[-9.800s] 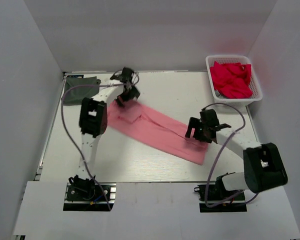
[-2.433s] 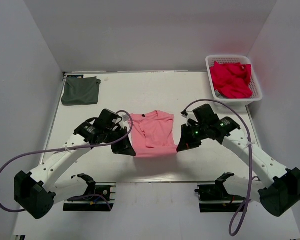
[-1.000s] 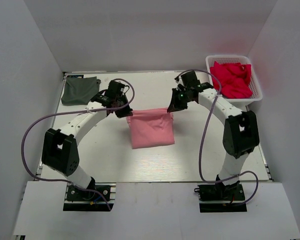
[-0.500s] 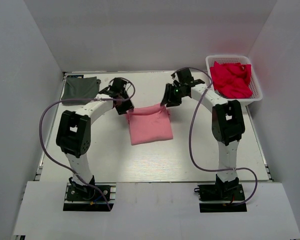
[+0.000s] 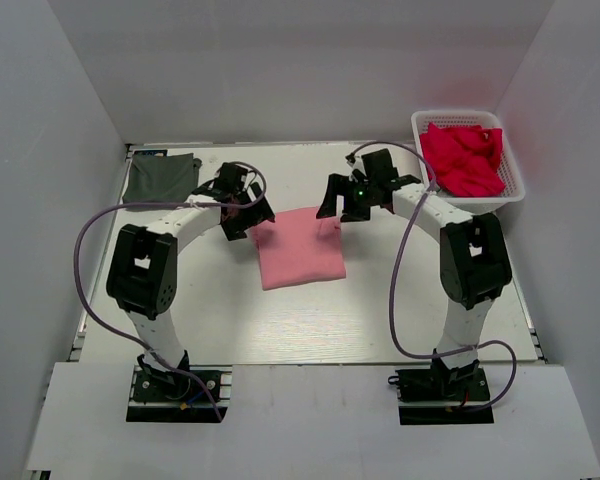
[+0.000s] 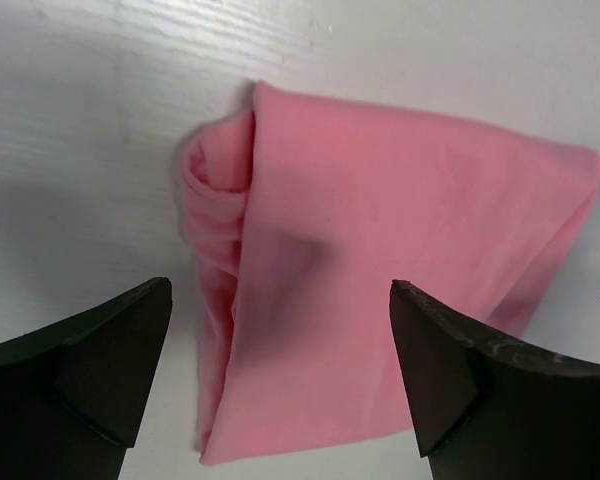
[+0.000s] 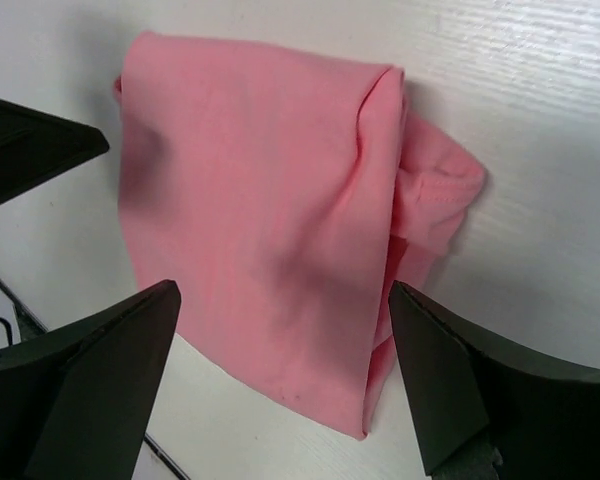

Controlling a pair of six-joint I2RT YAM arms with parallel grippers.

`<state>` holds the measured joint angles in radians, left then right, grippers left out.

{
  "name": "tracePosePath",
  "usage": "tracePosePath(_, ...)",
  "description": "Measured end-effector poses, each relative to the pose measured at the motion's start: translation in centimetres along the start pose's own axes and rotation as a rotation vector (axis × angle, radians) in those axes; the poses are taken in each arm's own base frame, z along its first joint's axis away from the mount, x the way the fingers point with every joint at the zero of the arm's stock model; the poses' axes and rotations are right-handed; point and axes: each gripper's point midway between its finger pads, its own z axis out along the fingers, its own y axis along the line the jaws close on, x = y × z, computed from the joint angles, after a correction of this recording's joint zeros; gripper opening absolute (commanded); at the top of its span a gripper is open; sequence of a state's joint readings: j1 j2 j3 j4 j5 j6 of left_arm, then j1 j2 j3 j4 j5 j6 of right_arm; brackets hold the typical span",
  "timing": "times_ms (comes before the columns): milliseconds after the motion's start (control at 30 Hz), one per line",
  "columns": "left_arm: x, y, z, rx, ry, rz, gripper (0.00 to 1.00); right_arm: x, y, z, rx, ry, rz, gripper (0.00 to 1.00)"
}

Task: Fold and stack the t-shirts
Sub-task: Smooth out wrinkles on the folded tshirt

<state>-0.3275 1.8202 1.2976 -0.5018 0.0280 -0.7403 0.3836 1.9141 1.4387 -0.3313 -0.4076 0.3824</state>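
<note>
Fold finished, cloth let go.
My left hand (image 5: pixel 248 212) and right hand (image 5: pixel 342 203) have just spread open above the folded pink t-shirt (image 5: pixel 300 255). It still needs stacking on the grey t-shirt (image 5: pixel 160 180) at the counter's far-left corner.

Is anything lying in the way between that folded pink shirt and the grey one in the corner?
Nothing loose lies between the pink shirt and the grey shirt; only the robot's own left claw hangs over that stretch.

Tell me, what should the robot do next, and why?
Probably lower the open left gripper and right gripper to pinch the pink t-shirt at its far edge. It lies folded, held by nothing, and the grey t-shirt sits folded in the far left corner, so stacking it there seems next.
</note>
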Motion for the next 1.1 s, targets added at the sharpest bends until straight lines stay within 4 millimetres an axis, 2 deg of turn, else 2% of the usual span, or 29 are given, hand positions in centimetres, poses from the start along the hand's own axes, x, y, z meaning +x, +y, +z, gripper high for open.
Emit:
tracePosePath(67,1.1,0.0,0.2,0.009,0.027,0.009,1.00,1.0,0.2,0.1,-0.001,0.006,-0.011,0.91)
tracePosePath(167,2.3,0.6,0.6,-0.003,0.055,0.014,0.93,1.9,-0.1,0.8,0.034,0.019,-0.018,0.91)
tracePosePath(367,2.6,1.9,2.0,-0.064,0.055,0.011,0.90,2.0,-3.2,2.5,0.177,0.003,-0.023,0.91)
tracePosePath(400,2.5,2.1,2.2,-0.072,0.052,0.011,0.89,1.9,-3.6,2.7,0.191,0.001,-0.020,0.88)
tracePosePath(467,2.1,2.2,2.7,-0.090,0.040,0.009,0.83,1.5,-4.4,3.3,0.215,-0.010,-0.020,0.81)
tracePosePath(500,1.8,2.2,3.0,-0.094,0.036,0.010,0.82,1.2,-4.6,3.5,0.223,-0.013,-0.021,0.74)
tracePosePath(533,1.5,2.1,3.3,-0.100,0.027,0.009,0.71,0.9,-4.9,3.9,0.230,-0.017,-0.024,0.70)
tracePosePath(567,1.1,1.9,3.5,-0.102,0.019,0.009,0.66,0.5,-5.0,4.2,0.234,-0.023,-0.026,0.69)
tracePosePath(600,0.8,1.7,3.9,-0.105,0.013,0.010,0.61,0.3,-5.1,4.4,0.235,-0.026,-0.026,0.57)
tracePosePath(700,0.5,1.7,5.1,-0.117,0.014,0.012,0.40,-0.3,-5.4,5.4,0.235,-0.029,-0.029,0.44)
tracePosePath(767,0.3,1.6,5.4,-0.117,0.012,0.012,0.32,-0.3,-5.7,5.9,0.237,-0.025,-0.025,0.27)
tracePosePath(800,0.3,1.7,5.5,-0.119,0.015,0.013,0.17,-0.2,-5.8,6.0,0.238,-0.022,-0.022,0.18)
tracePosePath(833,0.3,1.6,5.6,-0.117,0.015,0.013,0.07,-0.1,-5.9,6.1,0.238,-0.020,-0.018,0.00)
tracePosePath(867,0.3,1.6,5.7,-0.116,0.015,0.014,0.00,-0.1,-5.8,6.1,0.236,-0.022,-0.015,0.00)
tracePosePath(1100,-0.1,1.9,5.7,-0.124,0.006,0.007,0.00,-0.5,-6.1,6.2,0.234,-0.055,0.020,0.00)
